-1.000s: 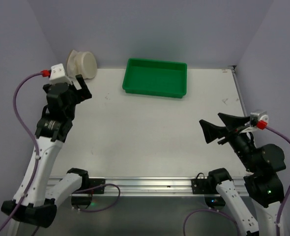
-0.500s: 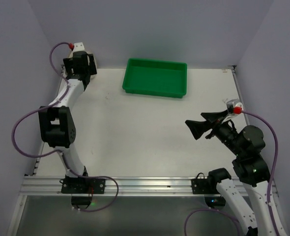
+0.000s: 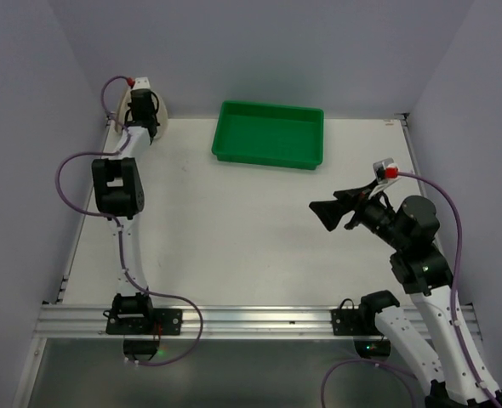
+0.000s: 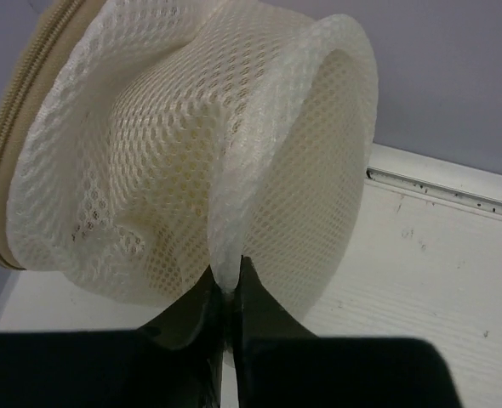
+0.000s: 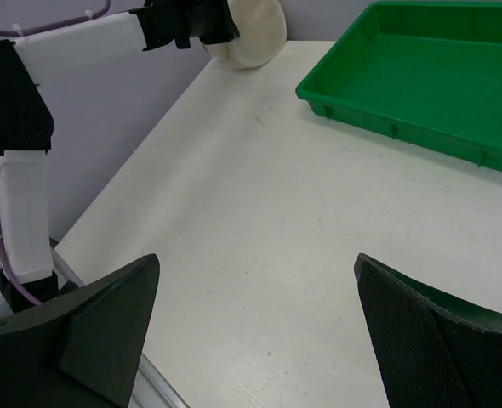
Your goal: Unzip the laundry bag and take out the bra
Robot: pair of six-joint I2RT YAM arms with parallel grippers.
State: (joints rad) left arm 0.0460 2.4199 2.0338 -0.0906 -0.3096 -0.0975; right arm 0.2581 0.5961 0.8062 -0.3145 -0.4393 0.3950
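The laundry bag (image 3: pixel 156 113) is a cream mesh pouch standing on edge in the back left corner against the wall. Up close the laundry bag (image 4: pixel 174 153) shows a beige zipper band (image 4: pixel 11 170) along its left rim. My left gripper (image 4: pixel 225 276) is shut on a fold of the bag's white mesh rim. The left arm is stretched far back, so that the left gripper (image 3: pixel 140 117) is at the corner. My right gripper (image 3: pixel 321 216) hangs open over the right side of the table, holding nothing. The right gripper (image 5: pixel 256 259) faces the distant laundry bag (image 5: pixel 249 30). The bra is hidden.
A green rectangular tray (image 3: pixel 268 159) stands at the back centre of the table, right of the bag; the green tray (image 5: pixel 363 117) looks empty. Purple walls close in the back and both sides. A metal rail runs along the near edge.
My left arm has reached out to the back left corner and its jaws have shut on the bag's mesh rim. My right gripper has moved left and a little forward, staying open.
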